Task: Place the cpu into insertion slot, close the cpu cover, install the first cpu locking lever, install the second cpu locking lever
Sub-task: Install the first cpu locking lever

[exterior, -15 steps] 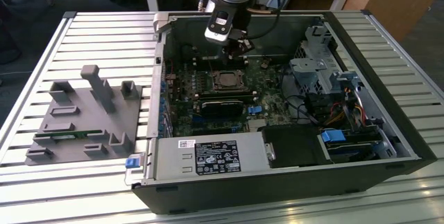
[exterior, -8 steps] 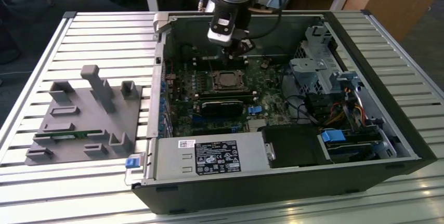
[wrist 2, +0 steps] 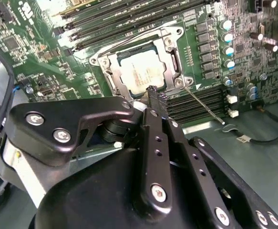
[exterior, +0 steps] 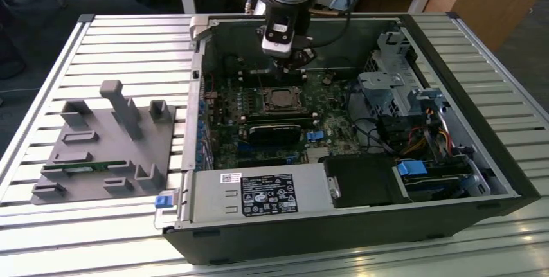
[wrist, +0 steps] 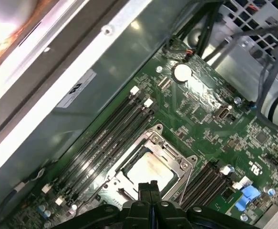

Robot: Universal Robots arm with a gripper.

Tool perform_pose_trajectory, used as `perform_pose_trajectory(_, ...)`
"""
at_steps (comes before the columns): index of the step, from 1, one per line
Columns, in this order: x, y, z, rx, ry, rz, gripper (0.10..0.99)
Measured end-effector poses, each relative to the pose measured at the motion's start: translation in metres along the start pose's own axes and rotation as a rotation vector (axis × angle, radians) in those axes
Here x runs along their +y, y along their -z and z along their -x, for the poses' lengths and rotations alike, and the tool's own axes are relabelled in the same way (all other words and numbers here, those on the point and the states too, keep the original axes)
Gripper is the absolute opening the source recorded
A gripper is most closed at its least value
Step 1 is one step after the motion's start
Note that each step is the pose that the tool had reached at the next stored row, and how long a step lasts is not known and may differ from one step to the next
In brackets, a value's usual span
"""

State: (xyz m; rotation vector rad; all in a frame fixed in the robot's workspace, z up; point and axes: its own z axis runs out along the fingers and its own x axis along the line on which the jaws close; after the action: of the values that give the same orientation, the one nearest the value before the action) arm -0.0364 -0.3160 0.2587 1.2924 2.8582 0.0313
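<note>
The cpu (wrist 2: pixel 141 71) lies flat in its socket on the green motherboard, its pale metal top showing through the window of the cpu cover (wrist 2: pixel 173 57). The cover lies down around the chip. A thin metal locking lever (wrist 2: pixel 203 106) sticks out at an angle from the socket's corner. A second lever wire (wrist 2: pixel 129 40) runs along the opposite side. My gripper (wrist 2: pixel 155 94) hangs close over the socket's edge, fingers shut together with nothing held. In the first wrist view the gripper (wrist: pixel 148 185) stands at the cpu (wrist: pixel 148 168). The exterior view has the gripper (exterior: pixel 296 65) just behind the socket (exterior: pixel 281 99).
The open computer case (exterior: pixel 480 161) lies on a slatted table. Its power supply (exterior: pixel 257 193) is at the front, the drive cage (exterior: pixel 395 84) on the exterior view's right, and a black card (exterior: pixel 274 129) just before the socket. A grey fixture block (exterior: pixel 103 142) stands on the exterior view's left.
</note>
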Motion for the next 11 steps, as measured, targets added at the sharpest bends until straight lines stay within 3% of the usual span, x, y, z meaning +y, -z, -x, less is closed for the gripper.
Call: perform_pose_trajectory(11, -0.0001, 0.0000, 0.0000, 0.0023, 0.122, 0.000, 0.106)
